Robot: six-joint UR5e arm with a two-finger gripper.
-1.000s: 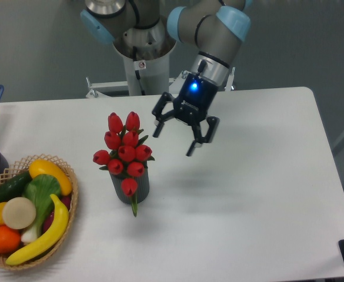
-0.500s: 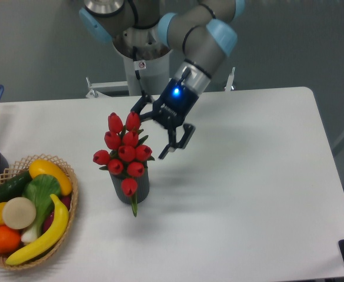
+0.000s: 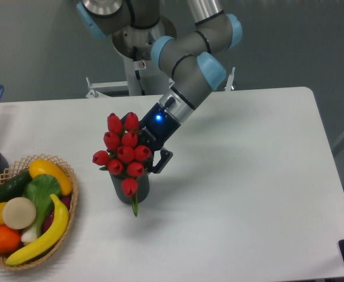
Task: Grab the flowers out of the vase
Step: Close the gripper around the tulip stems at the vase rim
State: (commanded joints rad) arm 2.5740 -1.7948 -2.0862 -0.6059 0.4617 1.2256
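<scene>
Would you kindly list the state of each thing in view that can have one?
flowers: upright in the vase, not lifted.
vase: standing upright on the table.
gripper: right beside the flowers; one finger shows, the other is mostly hidden, but it is open.
wicker basket: full of fruit and vegetables.

Pincer (image 3: 150, 154) behind flowers (image 3: 123, 151) in vase (image 3: 130, 189)

table (image 3: 248, 194): matt white, smooth. flowers (image 3: 123, 150): glossy red buds, plastic look, green leaves duller. vase (image 3: 126, 189): dark grey, matt. gripper (image 3: 151, 147): black, matt plastic look, lit blue spot on body. arm (image 3: 189, 64): smooth grey shell with light-blue caps, slight sheen. basket (image 3: 72, 200): woven wicker, rough, tan. fruit and vegetables (image 3: 27, 211): shiny, plastic-looking.
</scene>
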